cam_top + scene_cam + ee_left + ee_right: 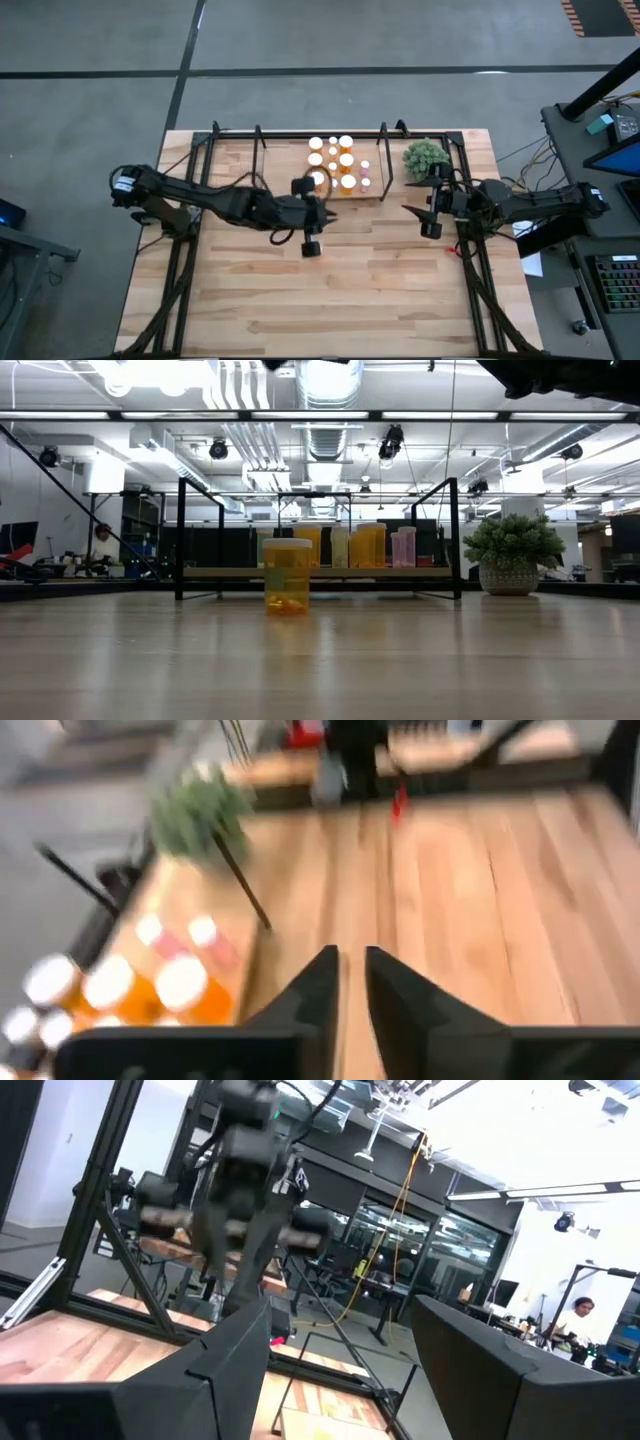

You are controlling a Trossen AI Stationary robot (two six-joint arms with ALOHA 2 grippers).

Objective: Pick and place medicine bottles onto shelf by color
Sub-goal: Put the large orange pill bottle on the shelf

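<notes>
The shelf (372, 192) at the far side of the desk (400, 290) is already carrying most of the medicine bottles (345, 160): roughly ten white caps are showing from above, bunched together on the light-wood board between the black uprights. In the low view, orange bodies are standing toward the left of that row and a couple of pinkish ones toward its right, so some sorting by color appears to be under way, though how strictly is hard to judge.

One orange bottle (287, 576) with a white cap is standing upright on the desk just in front of the shelf, not yet on the board, and it looks like the main piece of work left (no other loose bottles are showing on the desk).

The left gripper (311, 232) is hanging over the desk close to the shelf's near edge, much higher than that loose bottle; its fingers (318, 990) are standing almost together with only a thin slit between them, and nothing is sitting in that slit. The right gripper (430, 222) is waiting near the potted plant (426, 157) at the right end of the shelf, its fingers (230, 1360) spread wide and grasping nothing.
</notes>
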